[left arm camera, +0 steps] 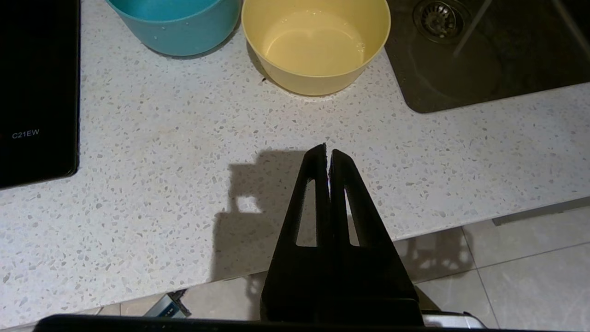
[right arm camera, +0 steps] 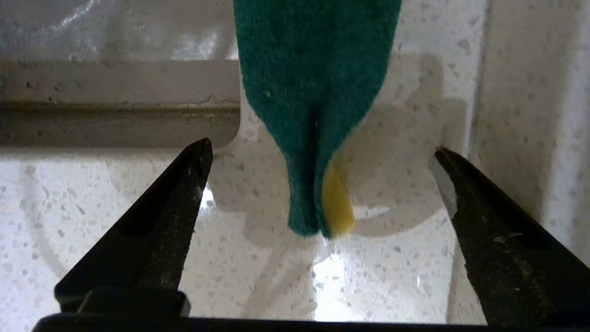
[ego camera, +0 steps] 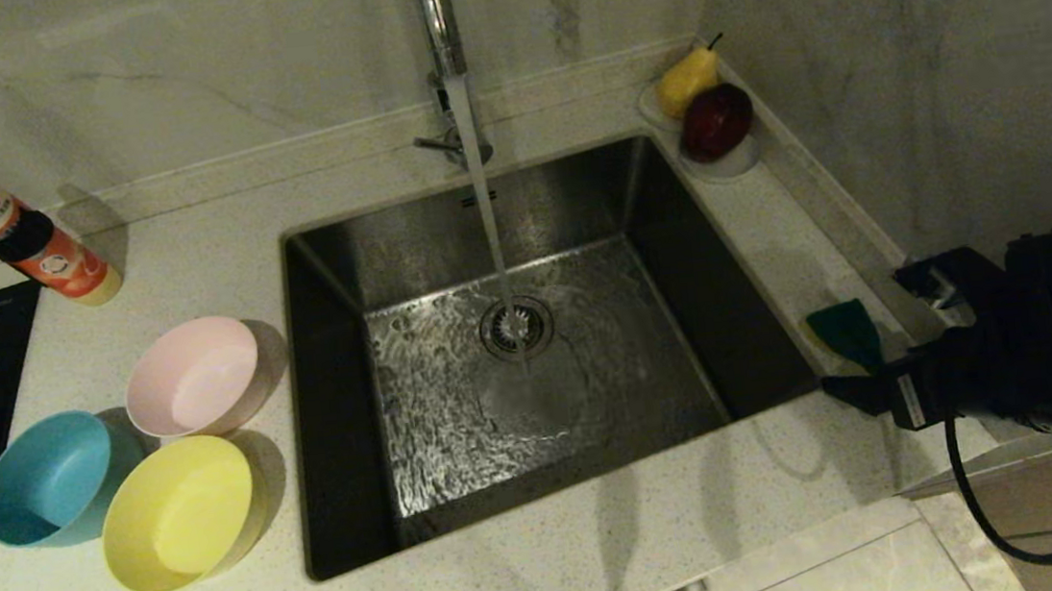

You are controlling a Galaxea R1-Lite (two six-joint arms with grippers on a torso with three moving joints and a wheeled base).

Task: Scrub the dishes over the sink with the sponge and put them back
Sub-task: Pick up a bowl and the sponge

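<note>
**At the sink's right rim: right tool poised at the sponge**

Item 1. Right tool (right arm camera: 318,152): hovering low over the desk (ego camera: 535,584) strip to the right of the sink (ego camera: 532,353), its two fingers standing spread wide and holding nothing. The fingers (right arm camera: 175,193) are flanking the near end of the sponge without touching it.

Item 2. Sponge (right arm camera: 313,92): lying on the desk strip directly ahead of the right tool, green scouring face up, a sliver of yellow foam showing at the near end. It is sitting between the sink's edge and the raised ledge along the wall.

Item 3. Left tool (left arm camera: 328,152): hanging over the front edge of the desk, fingers pressed together and gripping nothing.

Item 4. Bowls: the yellow bowl (left arm camera: 315,44) and the blue bowl (left arm camera: 177,23) are standing ahead of the left tool, upright, just beside each other. The pink bowl (ego camera: 193,376) is sitting beyond them, close to both. All three are resting on the desk, far across the sink from the right tool.

Item 5. Sink: water is running from the faucet (ego camera: 440,24) onto the drain strainer (ego camera: 517,327).

Item 6. Other stock: a detergent bottle (ego camera: 3,225) is standing beyond the bowls; a pear (ego camera: 687,80) and a red apple (ego camera: 717,121) are sitting on a dish in the far corner past the sponge.
</note>
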